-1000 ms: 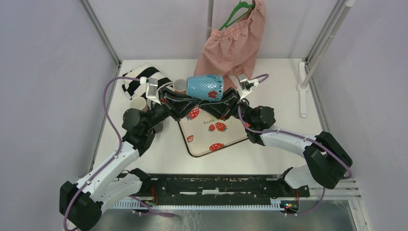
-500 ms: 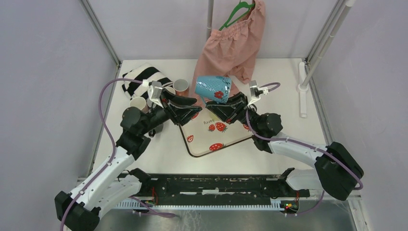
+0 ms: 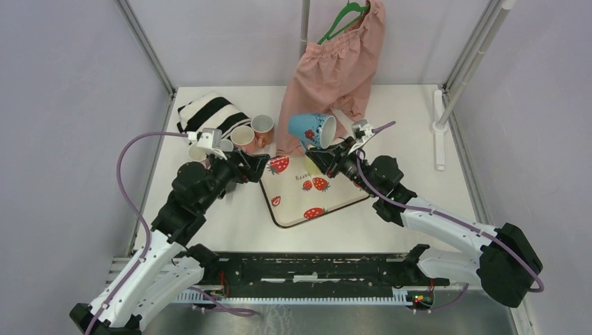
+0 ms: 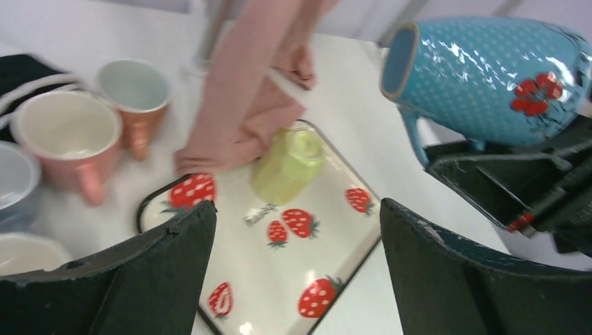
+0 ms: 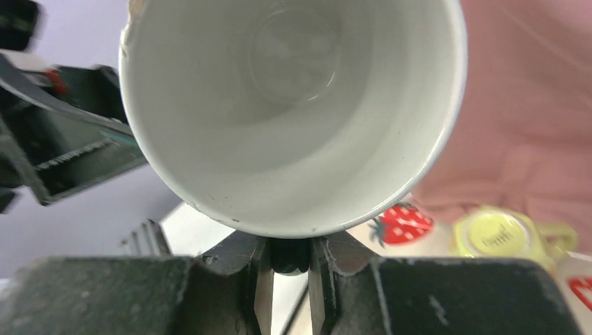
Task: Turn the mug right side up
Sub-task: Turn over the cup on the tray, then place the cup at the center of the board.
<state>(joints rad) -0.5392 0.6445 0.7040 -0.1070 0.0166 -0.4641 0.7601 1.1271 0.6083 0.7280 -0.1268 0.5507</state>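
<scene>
The desk [image 3: 419,139] carries a strawberry tray [image 3: 338,192]. Above the tray's far edge, the blue mug [image 3: 311,130] hangs tilted, its mouth only half up. The right claw [image 3: 328,152] pinches its handle from below. The left claw [image 3: 257,167] gapes wide and empty at the tray's left edge.

Blue mug [image 4: 482,77]: mouth end at right edge in left wrist view; handle hiding inside right claw [image 5: 288,259]. Grey cup [image 4: 10,183]: being cropped at left edge.
</scene>
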